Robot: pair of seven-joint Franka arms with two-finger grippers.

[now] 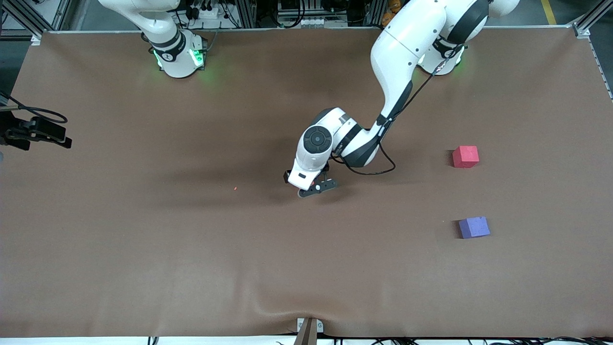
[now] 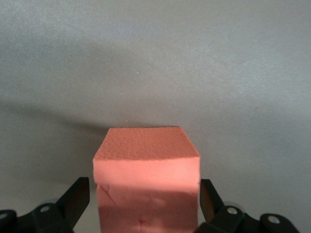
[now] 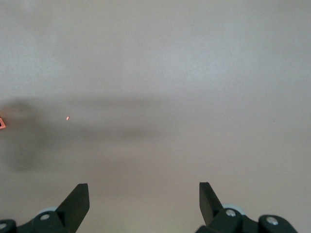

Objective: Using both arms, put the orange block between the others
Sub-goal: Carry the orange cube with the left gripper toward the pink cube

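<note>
The orange block rests on the brown table between the fingers of my left gripper. That gripper is open: one finger stands clear of the block and the other is close against its side. In the front view the left gripper is low over the middle of the table, and the hand hides the block. The pinkish-red cube and the purple-blue cube sit apart toward the left arm's end, the purple-blue one nearer the camera. My right gripper is open over bare table with nothing between its fingers.
A tiny orange crumb lies on the brown table cover, beside the left hand toward the right arm's end. My right gripper juts in high over the table's edge at the right arm's end. The cover is wrinkled at the edge nearest the camera.
</note>
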